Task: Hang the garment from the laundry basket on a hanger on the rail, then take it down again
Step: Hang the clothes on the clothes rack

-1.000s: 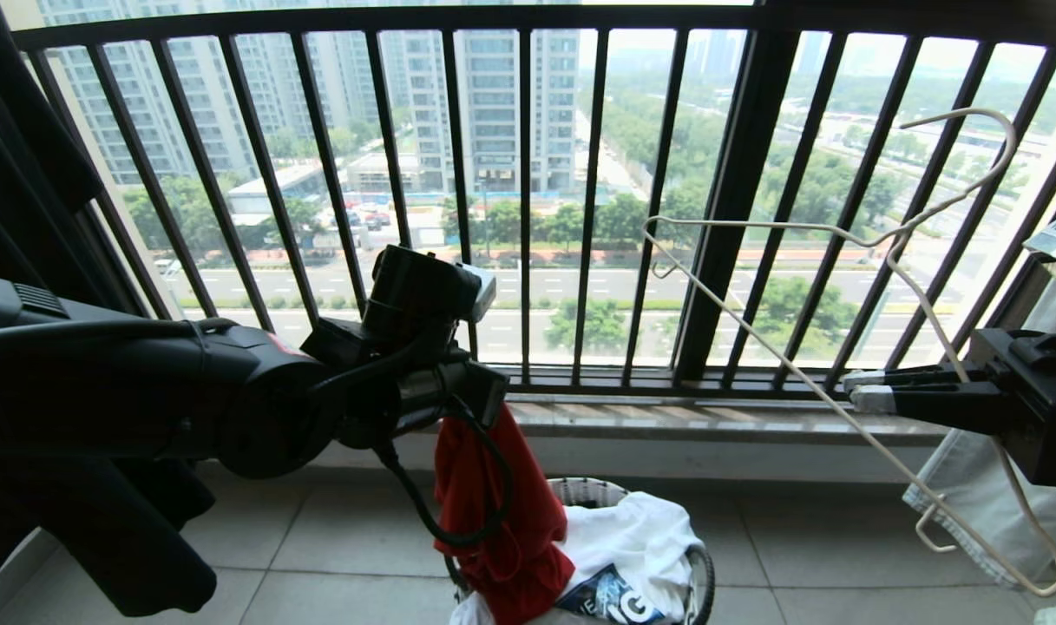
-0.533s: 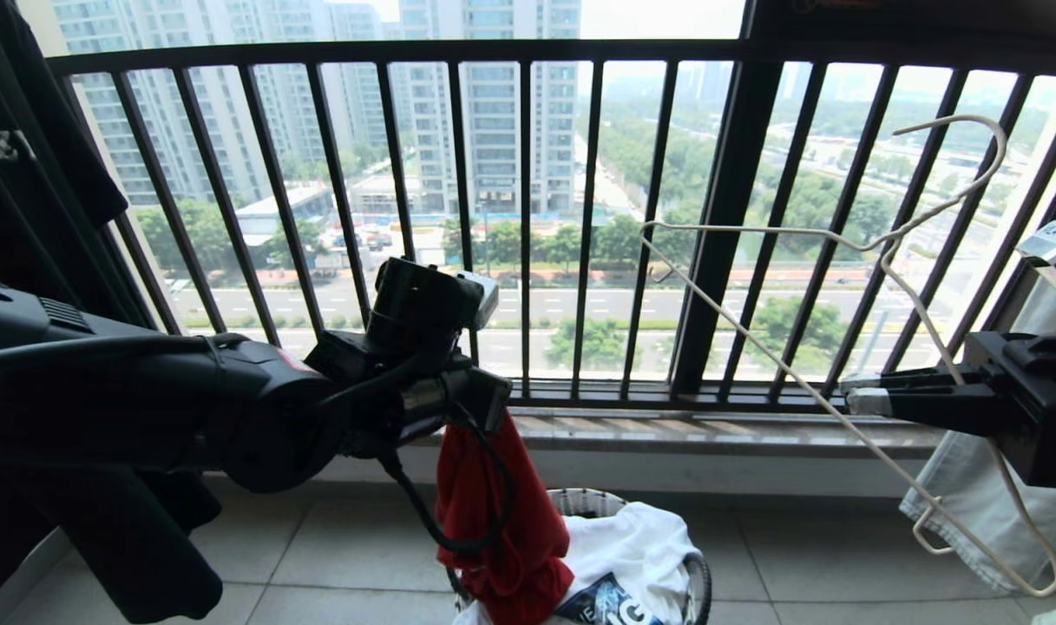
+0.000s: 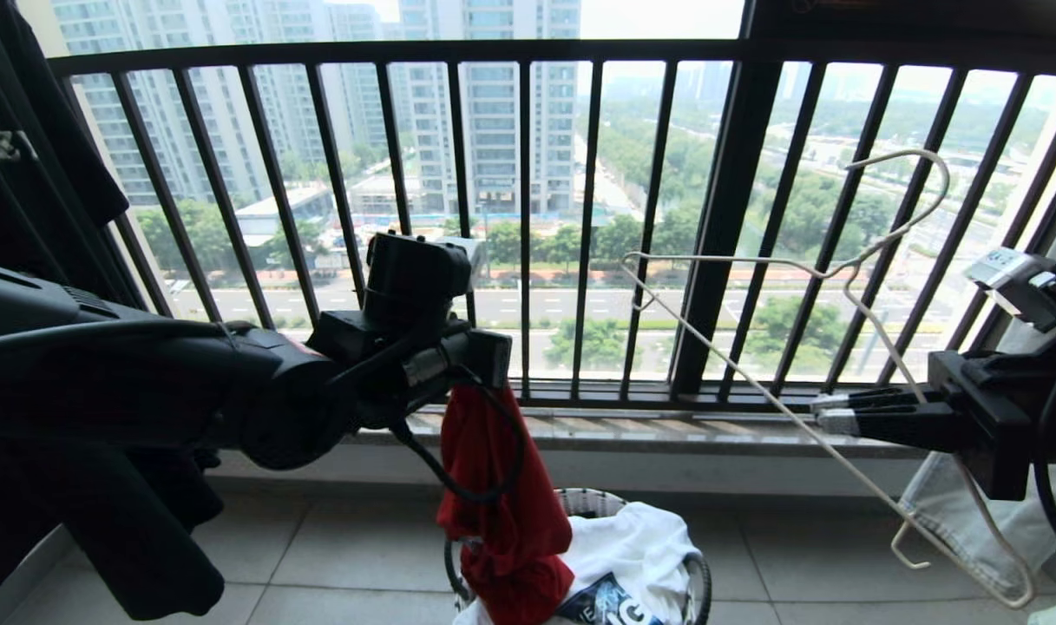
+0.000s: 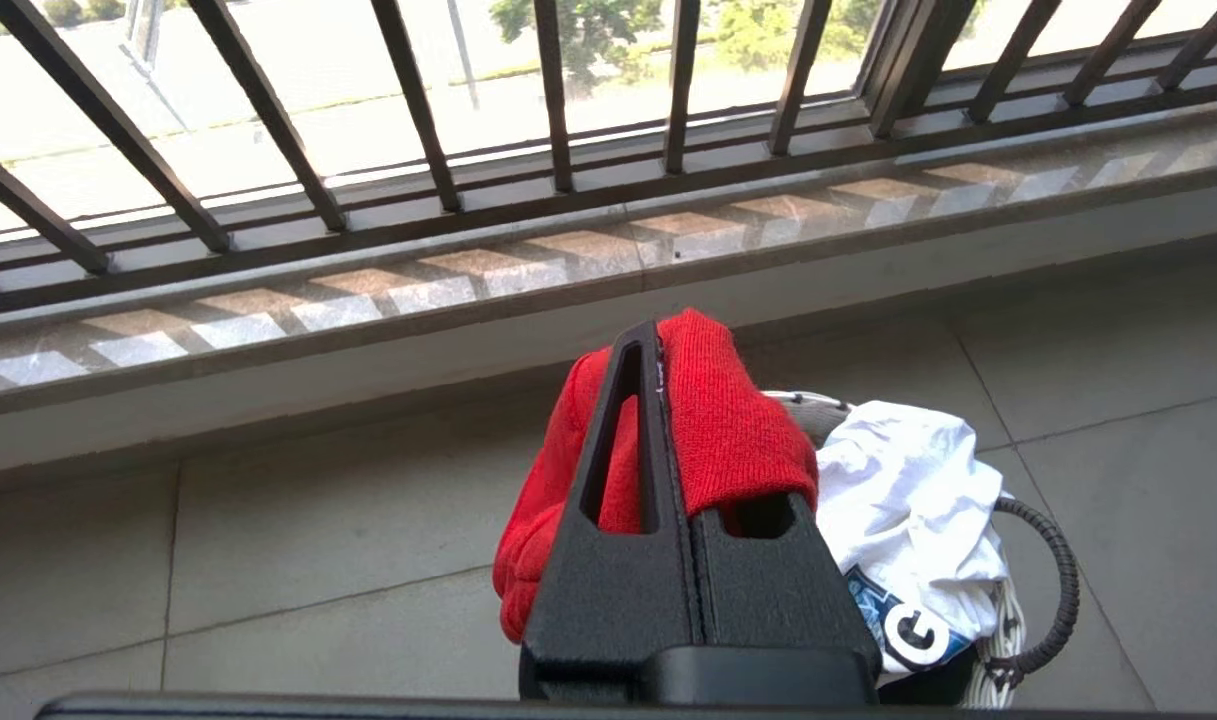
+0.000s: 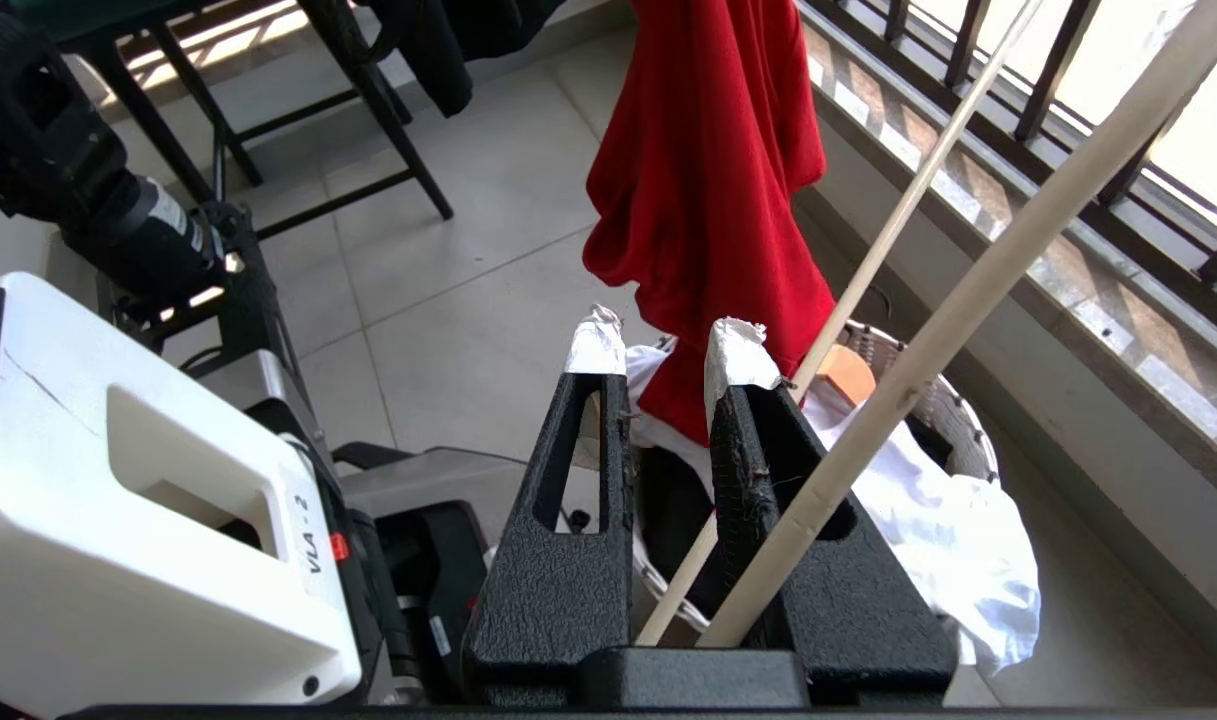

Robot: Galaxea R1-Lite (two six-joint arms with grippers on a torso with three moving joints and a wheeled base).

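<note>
Left gripper (image 4: 658, 420) pinches the ribbed red garment (image 3: 501, 512) (limp folds); right gripper (image 3: 827, 415) clamps the thin wire hanger (image 3: 753, 382).

The laundry basket (image 3: 699, 569) is mostly buried under the white cloth (image 3: 640, 542) and cut by the head view's lower edge, the red garment (image 3: 501, 512) hides its near rim, and the left end effector (image 4: 658, 350) is in plain view above the red folds (one fingertip unseen).

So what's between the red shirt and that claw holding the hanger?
In the head view, nothing solid: the red shirt and right gripper are separated by open air, with only the hanger's wire slanting through.
</note>
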